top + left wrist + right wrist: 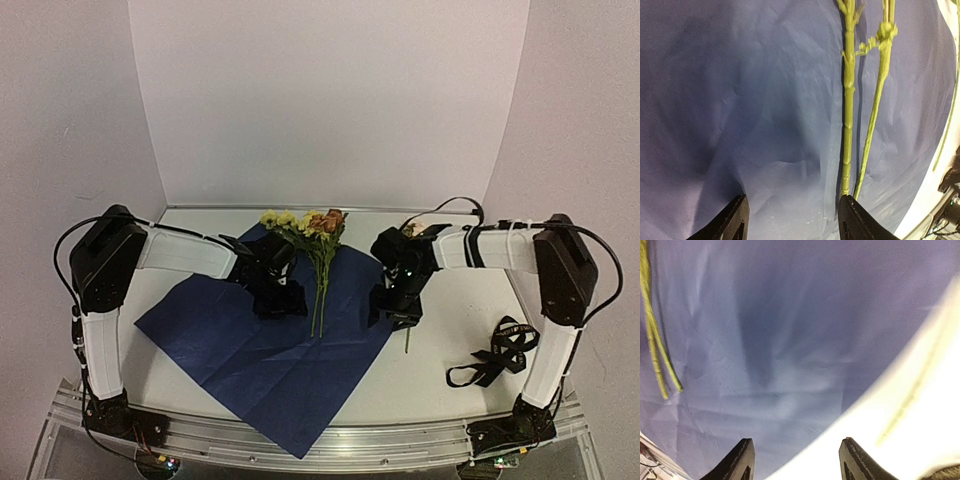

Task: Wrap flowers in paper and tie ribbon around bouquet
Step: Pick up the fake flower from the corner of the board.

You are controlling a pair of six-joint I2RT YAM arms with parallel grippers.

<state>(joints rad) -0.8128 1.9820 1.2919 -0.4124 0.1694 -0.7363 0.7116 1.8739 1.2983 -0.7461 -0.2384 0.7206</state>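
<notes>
1. Getting ready to wrap looks like the step now: the paper (250, 350) lies flat on the table (450, 300), dark side up, not yet folded.
2. The flowers (318, 225) lie on the middle of the paper. Their blooms are at the far corner and their stems (847, 125) point to the near side.
3. The left gripper (792, 212) hangs low over the paper, just left of the stems. Its fingers are apart and hold nothing.
4. The right gripper (795, 452) hangs over the paper's right edge. Its fingers are apart too and hold nothing.
5. One loose stem (407, 342) lies alone on the table, just off the paper by the right gripper.
6. The ribbon (500, 355) lies in a loose heap on the table, well apart from the paper. It is not used yet.
7. Next, I think, a gripper must pinch a paper edge and fold it over the stems. The paper lies flat, so getting hold of it may be hard.
8. The ribbon has small pale marks, too small to read. No other writing shows.
</notes>
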